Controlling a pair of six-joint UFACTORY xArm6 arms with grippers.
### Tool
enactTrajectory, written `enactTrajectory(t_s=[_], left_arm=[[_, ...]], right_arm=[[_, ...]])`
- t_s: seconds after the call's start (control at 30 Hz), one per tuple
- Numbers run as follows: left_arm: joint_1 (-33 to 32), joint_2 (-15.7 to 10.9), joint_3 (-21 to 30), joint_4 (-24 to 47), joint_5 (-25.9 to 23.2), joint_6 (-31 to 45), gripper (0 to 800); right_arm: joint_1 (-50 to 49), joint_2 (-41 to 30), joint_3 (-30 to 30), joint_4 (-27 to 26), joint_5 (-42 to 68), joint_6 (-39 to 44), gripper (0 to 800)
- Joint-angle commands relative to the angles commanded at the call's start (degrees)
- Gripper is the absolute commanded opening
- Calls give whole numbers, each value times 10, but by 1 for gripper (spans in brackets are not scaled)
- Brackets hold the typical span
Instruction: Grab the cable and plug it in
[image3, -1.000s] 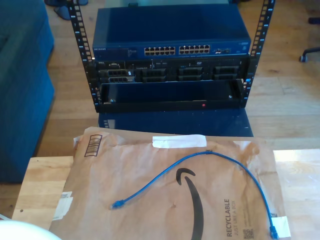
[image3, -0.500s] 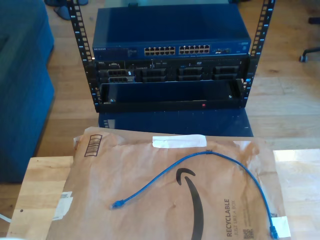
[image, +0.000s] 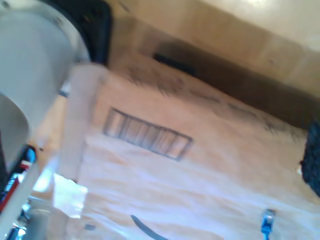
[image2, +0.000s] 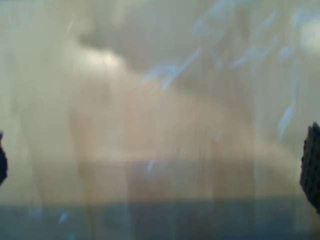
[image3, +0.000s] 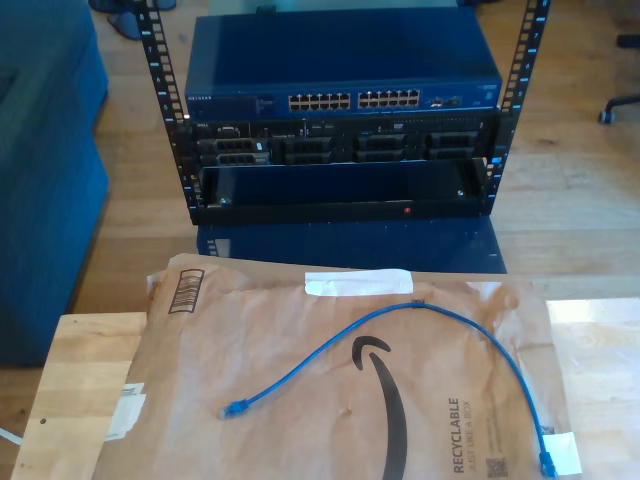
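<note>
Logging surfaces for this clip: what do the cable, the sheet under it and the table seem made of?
The cable: glossy blue plastic jacket, by its smooth sheen. The mailer: matte brown kraft paper, creased, with printed logo and barcode. The table: pale wood, judging by visible grain, though possibly laminate.

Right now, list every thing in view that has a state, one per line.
cable: loose, lying curved on the envelope, both plugs free, not plugged in.
paper envelope: flat on the wooden table, wrinkled, printed side up.
network switch: mounted in the rack, front ports look empty.
rack bay below: open, hollow.
my first gripper: jaws wide open.
my second gripper: wide open.
</note>
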Motion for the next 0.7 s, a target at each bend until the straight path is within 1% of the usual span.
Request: enactTrajectory(t_s=[0.07,0.13,0.23,0.33,0.4,0.53,0.7], left_arm=[[-36,0,-5,-5,-1,-37,800],[-62,0,-5,-5,-3,-62,800],[-90,0,-2,-25,-4,-84,800],[-95,6,1,-52,-4,-87,800],[-95,17,1,-65,-4,-87,800],[-97,38,1,-84,-6,-87,800],[-130,45,1,-93,-7,-91,800]], right_arm=[[95,3,-29,1,18,59,794],[197,12,-41,4,18,126,792],[347,91,-80,22,13,213,793],[439,168,-128,25,7,278,794],[476,211,-150,25,-26,302,794],[494,267,-155,29,-125,308,794],[517,322,-178,40,-197,307,792]])
